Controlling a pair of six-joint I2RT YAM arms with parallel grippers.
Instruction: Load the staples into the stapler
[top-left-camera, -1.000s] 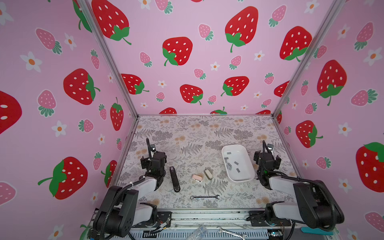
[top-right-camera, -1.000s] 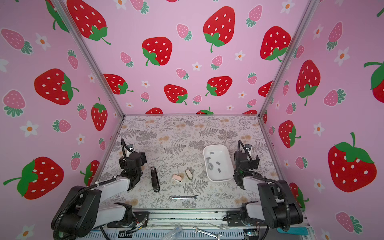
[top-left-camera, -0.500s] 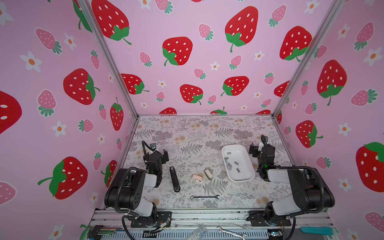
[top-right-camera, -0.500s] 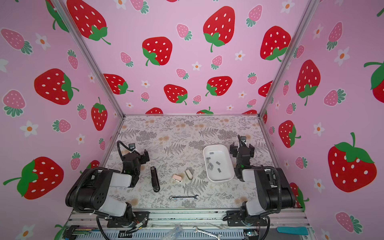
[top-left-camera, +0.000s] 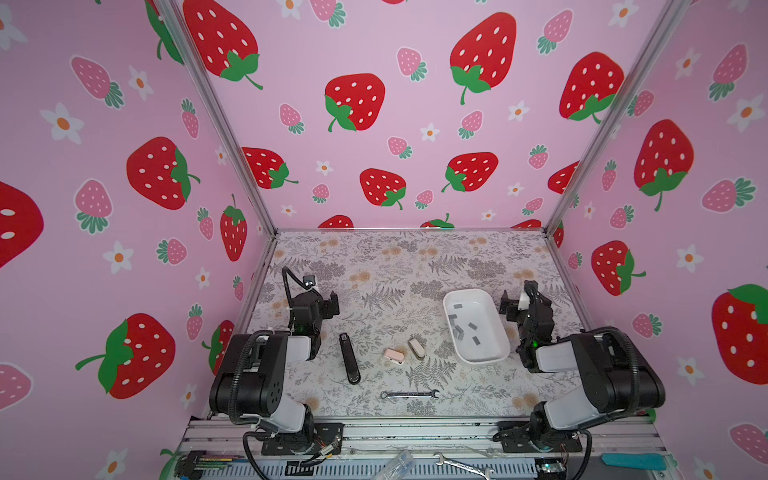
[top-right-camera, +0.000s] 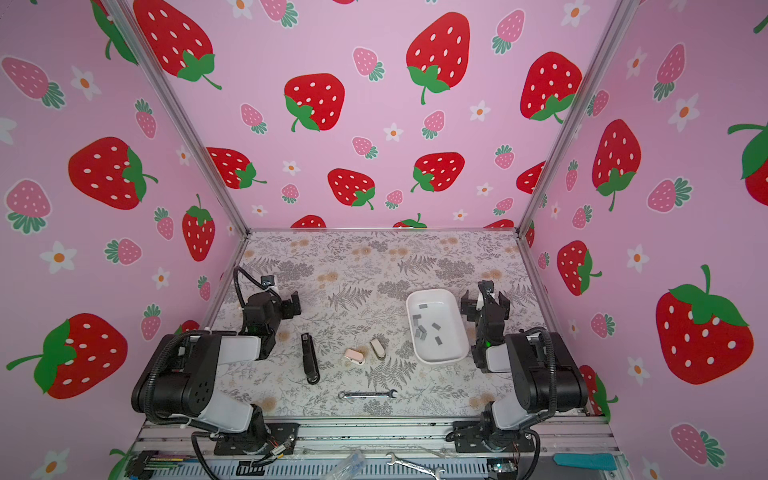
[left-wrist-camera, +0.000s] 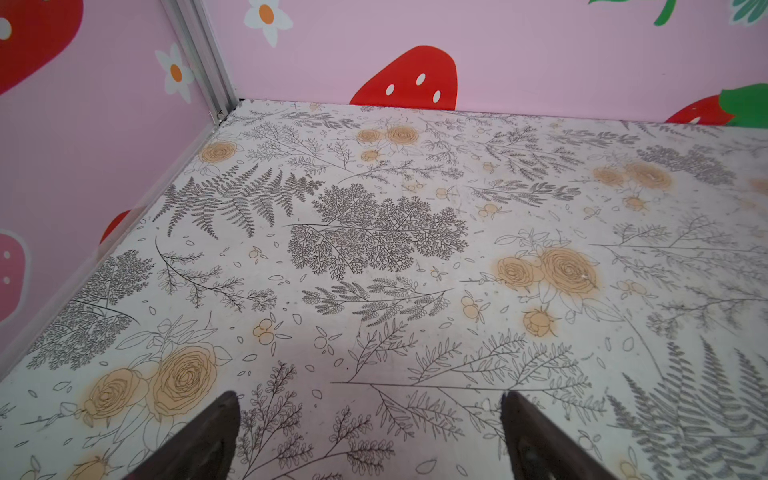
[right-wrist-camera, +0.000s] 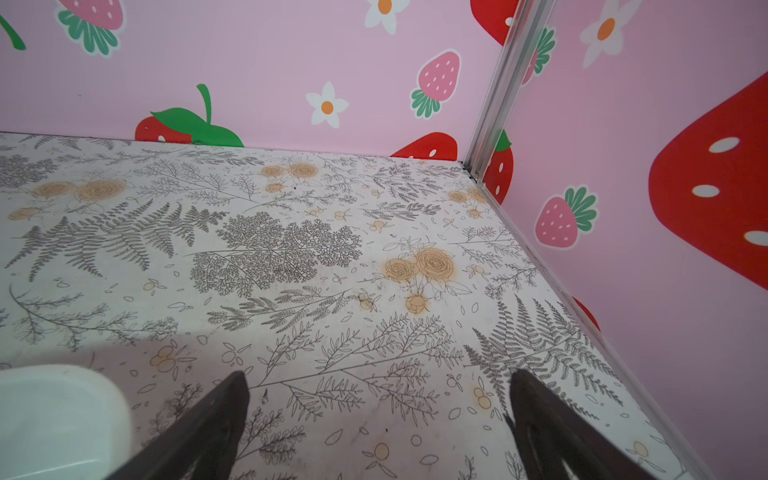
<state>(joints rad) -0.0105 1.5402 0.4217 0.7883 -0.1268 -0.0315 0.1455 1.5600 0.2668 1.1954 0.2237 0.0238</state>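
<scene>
Several small grey staples (top-left-camera: 459, 330) (top-right-camera: 422, 331) lie loose in a white tray (top-left-camera: 482, 359) (top-right-camera: 444, 358) at mid right. Two mini staplers lie on the floral table near the centre, one pink (top-left-camera: 393, 356) (top-right-camera: 354, 356) and one beige (top-left-camera: 416, 348) (top-right-camera: 377, 347). My left gripper (top-left-camera: 322, 299) (top-right-camera: 286, 306) (left-wrist-camera: 369, 399) hovers open and empty at the left, behind a slim black bar-shaped tool (top-left-camera: 349, 357). Open too, my right gripper (top-left-camera: 517, 297) (top-right-camera: 484, 297) (right-wrist-camera: 378, 374) has nothing in it and sits just right of the tray, whose corner (right-wrist-camera: 54, 415) shows in the right wrist view.
A silver wrench (top-left-camera: 409, 394) (top-right-camera: 368, 394) lies near the table's front edge. Pink strawberry walls close off the left, back and right sides. Another wrench (top-left-camera: 461, 462) and a clear plastic item (top-left-camera: 397, 463) rest on the metal frame in front of the table.
Both arms have folded up, their elbows rising toward the camera. The grippers stay roughly in place, edging slightly toward the back. No object on the table has moved.
</scene>
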